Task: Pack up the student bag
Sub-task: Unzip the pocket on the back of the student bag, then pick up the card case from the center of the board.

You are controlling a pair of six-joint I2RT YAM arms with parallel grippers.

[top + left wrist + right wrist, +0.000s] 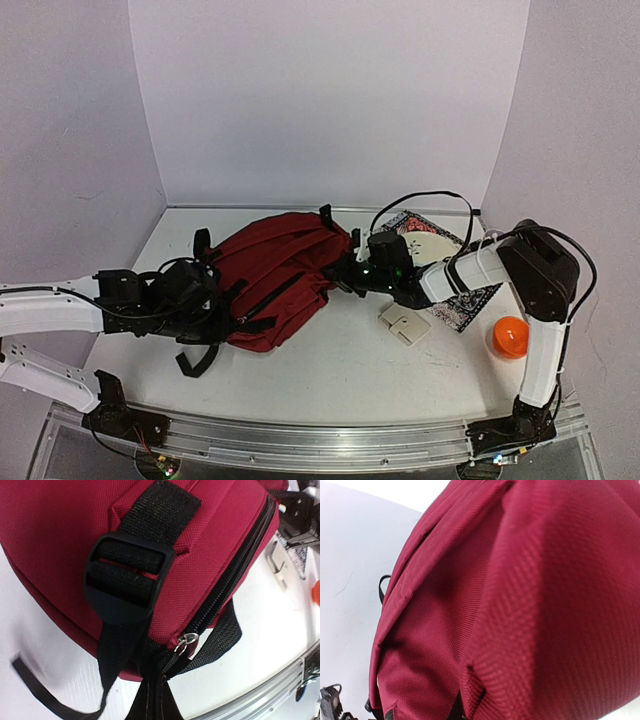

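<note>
One student bag (275, 275) lies between my two hands, close against both. My left hand (203, 288) and right hand (348, 274) are both clenched.

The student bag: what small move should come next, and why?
Probably draw the ends slightly apart to tension the student bag. Left gripper and right gripper are shut at its opposite ends, its zipper is closed, and the patterned book lies outside.
</note>
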